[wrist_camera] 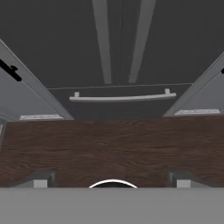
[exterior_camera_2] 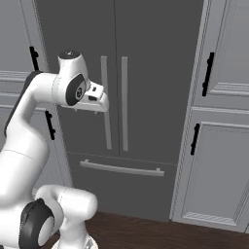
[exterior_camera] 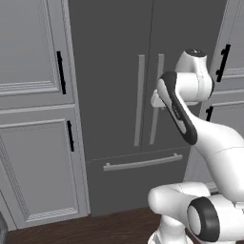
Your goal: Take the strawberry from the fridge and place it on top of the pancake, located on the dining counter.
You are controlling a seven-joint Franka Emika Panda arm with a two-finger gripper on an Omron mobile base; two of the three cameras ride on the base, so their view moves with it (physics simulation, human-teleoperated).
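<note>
The fridge (exterior_camera: pixel 119 71) is tall and dark grey, and it stands straight ahead with both doors and the bottom drawer closed. Its long grey bar handles (exterior_camera_2: pixel 114 102) run down the middle, and the drawer handle (wrist_camera: pixel 122 97) lies across below. My gripper (exterior_camera_2: pixel 98 104) hovers in front of the doors at handle height, tilted down toward the floor. In the hand view its fingertips (wrist_camera: pixel 40 179) stand far apart with nothing between them, so it is open. The strawberry is hidden behind the closed doors. The pancake and the dining counter are out of view.
Light grey panelled cabinets (exterior_camera: pixel 33 119) with short black handles flank the fridge on the left, and more cabinets (exterior_camera_2: pixel 219 146) stand on the right. Dark wood floor (wrist_camera: pixel 109 144) stretches between my base and the fridge.
</note>
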